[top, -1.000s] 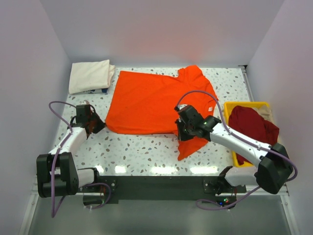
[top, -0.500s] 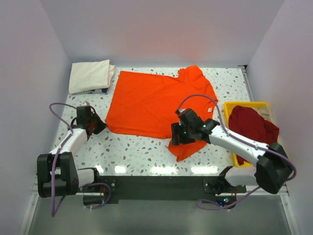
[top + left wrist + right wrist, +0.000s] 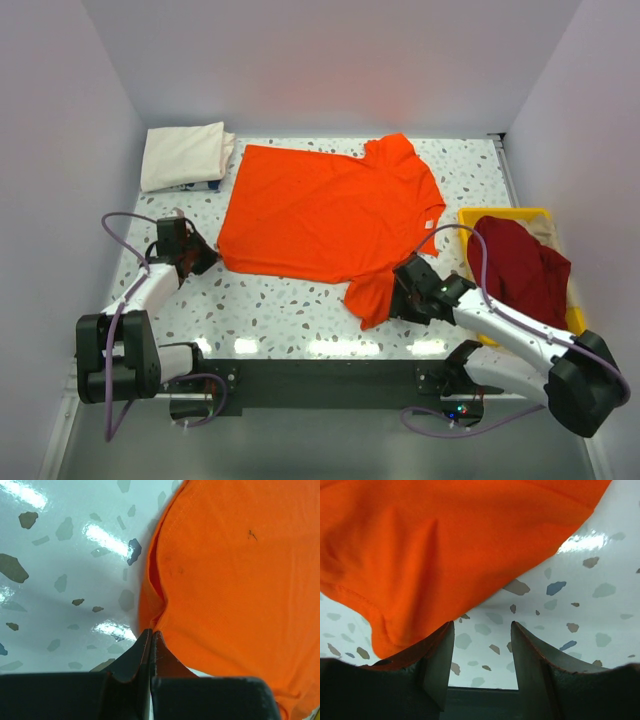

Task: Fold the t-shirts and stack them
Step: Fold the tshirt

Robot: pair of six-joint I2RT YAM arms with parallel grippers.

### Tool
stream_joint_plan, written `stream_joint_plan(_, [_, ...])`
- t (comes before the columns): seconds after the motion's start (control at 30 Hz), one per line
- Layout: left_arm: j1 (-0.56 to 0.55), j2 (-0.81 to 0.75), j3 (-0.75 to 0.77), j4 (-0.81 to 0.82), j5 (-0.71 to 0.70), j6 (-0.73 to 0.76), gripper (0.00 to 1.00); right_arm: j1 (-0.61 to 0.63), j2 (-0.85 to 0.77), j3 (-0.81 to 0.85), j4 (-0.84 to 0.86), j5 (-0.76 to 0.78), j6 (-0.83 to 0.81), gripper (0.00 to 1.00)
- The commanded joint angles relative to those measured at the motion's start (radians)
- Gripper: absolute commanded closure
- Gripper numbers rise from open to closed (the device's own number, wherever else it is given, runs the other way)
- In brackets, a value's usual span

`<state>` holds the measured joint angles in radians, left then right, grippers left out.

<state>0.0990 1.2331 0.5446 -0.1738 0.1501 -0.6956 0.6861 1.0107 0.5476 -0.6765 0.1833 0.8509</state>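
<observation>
White speckled tabletop [image 3: 290, 315] — glossy, flecked grey and blue, streaked with glare toward the front. Yellow plastic tray [image 3: 505, 212] at its right side. Pale plain walls [image 3: 330, 70] on three sides — dark strip [image 3: 320, 385] along the near edge.

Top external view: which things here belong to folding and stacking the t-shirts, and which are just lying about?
Part of the job:
- orange t-shirt, spread flat
- cream t-shirt, folded, far left corner
- dark red t-shirt, unfolded

Just lying about:
- yellow tray, only holding the dark red t-shirt and a beige cloth
</observation>
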Motion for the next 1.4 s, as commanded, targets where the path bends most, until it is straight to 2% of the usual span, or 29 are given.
stream_joint_plan(0.0, [0.008,0.000,0.003,0.051,0.026,-0.005,1.00,0.000,0.032,-0.043,0.118,-0.056,0.100,0.47])
stream_joint_plan(0.13, [0.010,0.000,0.000,0.051,0.029,-0.005,1.00,0.000,0.071,-0.077,0.193,-0.059,0.160,0.46])
stream_joint_plan(0.3, [0.008,-0.003,-0.005,0.054,0.029,-0.002,1.00,-0.002,0.052,-0.095,0.216,0.008,0.204,0.46])
stream_joint_plan(0.4, [0.008,-0.001,-0.005,0.057,0.029,-0.005,1.00,-0.002,0.075,-0.101,0.232,0.022,0.220,0.52])
stream_joint_plan(0.5, [0.008,-0.001,-0.005,0.056,0.031,-0.005,1.00,-0.002,0.110,-0.098,0.220,0.041,0.214,0.75])
stream_joint_plan(0.53, [0.008,-0.001,-0.005,0.056,0.029,-0.005,1.00,-0.002,0.112,-0.088,0.188,0.054,0.205,0.90])
stream_joint_plan(0.6, [0.008,-0.007,-0.006,0.045,0.020,-0.004,1.00,-0.002,0.083,-0.063,0.131,0.083,0.194,1.00])
stream_joint_plan(0.77, [0.008,-0.066,-0.023,0.011,-0.036,-0.004,1.00,-0.005,-0.101,0.003,-0.133,0.198,0.166,1.00])
stream_joint_plan(0.93, [0.008,-0.136,-0.055,-0.030,-0.072,-0.005,1.00,-0.014,-0.266,0.060,-0.297,0.188,0.151,1.00])
stream_joint_plan(1.23, [0.008,-0.335,-0.080,-0.174,-0.173,-0.024,1.00,-0.013,-0.388,0.106,-0.425,0.131,0.163,1.00])
stream_joint_plan(1.37, [0.007,-0.350,-0.080,-0.133,-0.117,-0.027,1.00,-0.013,-0.386,0.144,-0.391,0.128,0.140,1.00])
